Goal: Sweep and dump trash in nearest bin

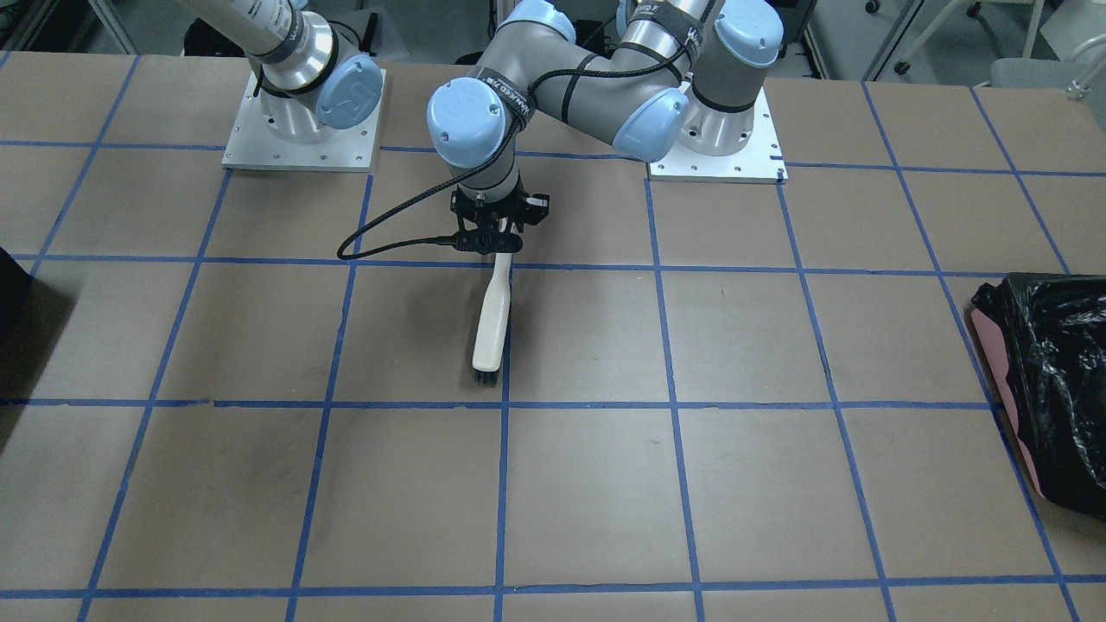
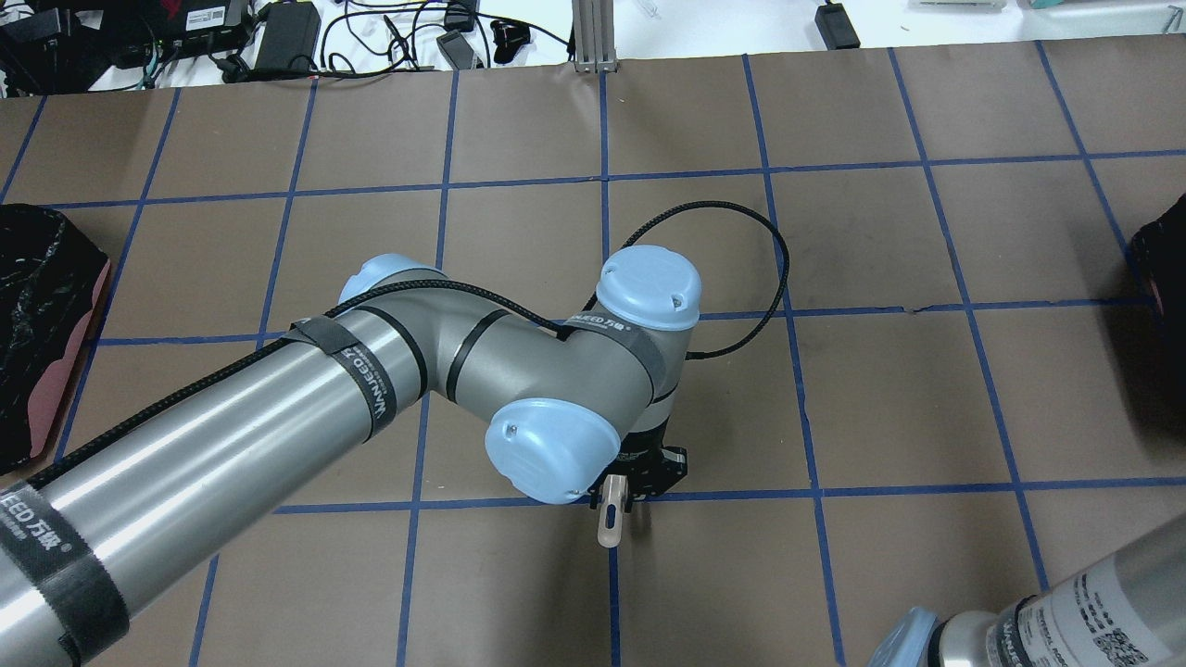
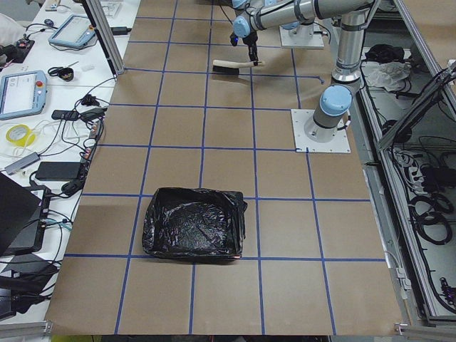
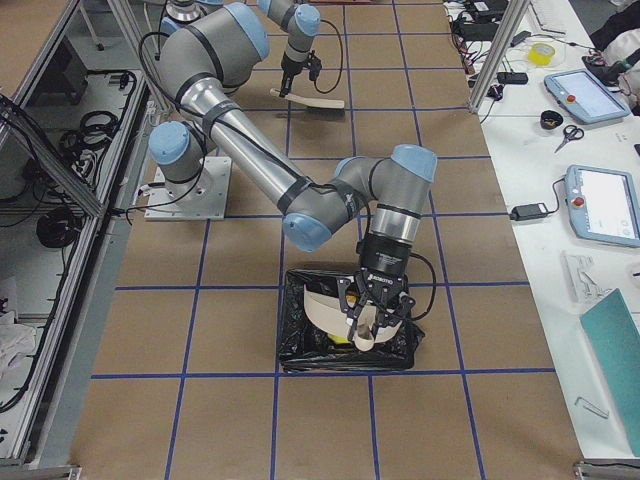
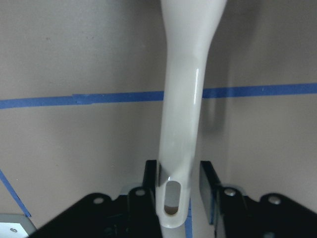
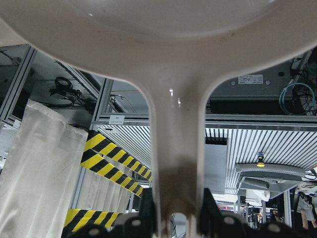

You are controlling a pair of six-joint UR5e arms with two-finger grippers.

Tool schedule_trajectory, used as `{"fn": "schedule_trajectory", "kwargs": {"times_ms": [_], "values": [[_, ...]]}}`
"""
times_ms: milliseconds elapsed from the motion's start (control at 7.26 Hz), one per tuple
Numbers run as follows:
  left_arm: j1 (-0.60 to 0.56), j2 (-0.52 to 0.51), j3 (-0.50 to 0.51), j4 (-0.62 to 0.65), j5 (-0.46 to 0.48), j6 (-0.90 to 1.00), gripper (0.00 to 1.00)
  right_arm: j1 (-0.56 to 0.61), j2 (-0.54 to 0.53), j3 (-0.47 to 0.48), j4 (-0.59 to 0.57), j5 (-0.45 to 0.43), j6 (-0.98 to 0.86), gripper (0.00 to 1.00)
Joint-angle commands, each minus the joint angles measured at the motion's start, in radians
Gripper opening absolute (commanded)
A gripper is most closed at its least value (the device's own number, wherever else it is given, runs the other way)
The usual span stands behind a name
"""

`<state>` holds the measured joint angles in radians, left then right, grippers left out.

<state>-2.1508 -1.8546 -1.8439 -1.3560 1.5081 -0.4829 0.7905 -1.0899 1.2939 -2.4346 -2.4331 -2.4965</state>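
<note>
Across the table in the front view, the left gripper [image 1: 492, 239] is open around a white brush [image 1: 490, 320]. From overhead, the bin [image 2: 1164, 252] is a black edge well apart from it, on the right. From the right side, the right gripper [image 4: 377, 318] holds a cream dustpan [image 4: 322, 303] over the bin, with a yellow bit of trash [image 4: 340, 341] just under it. Both wrist views show a handle between the fingers.

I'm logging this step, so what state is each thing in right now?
Left hand: open around brush handle.
Brush: lying low along the table.
Right hand: shut on dustpan handle.
Dustpan: held tilted over bin.
Bin: open, lined with black bag.
Yellow piece: inside bin, beneath dustpan.
</note>
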Motion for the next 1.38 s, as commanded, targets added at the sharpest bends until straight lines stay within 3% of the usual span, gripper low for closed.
{"fn": "schedule_trajectory", "kwargs": {"times_ms": [0, 413, 689, 1103, 1240], "values": [[0.005, 0.006, 0.005, 0.000, 0.001, 0.000, 0.54, -0.008, -0.053, -0.007, 0.000, 0.098, -0.077, 0.00], [0.017, 0.017, 0.012, -0.002, 0.050, 0.001, 0.66, -0.027, -0.106, -0.005, 0.043, 0.298, -0.073, 0.00], [0.043, 0.021, 0.061, 0.003, 0.040, 0.000, 1.00, -0.025, -0.133, 0.002, 0.146, 0.399, 0.000, 0.00], [0.222, 0.063, 0.306, -0.101, 0.055, 0.111, 1.00, 0.031, -0.133, 0.016, 0.381, 0.407, 0.358, 0.00], [0.298, 0.080, 0.375, -0.133, 0.129, 0.229, 1.00, 0.070, -0.130, 0.030, 0.406, 0.402, 0.417, 0.00]]}}
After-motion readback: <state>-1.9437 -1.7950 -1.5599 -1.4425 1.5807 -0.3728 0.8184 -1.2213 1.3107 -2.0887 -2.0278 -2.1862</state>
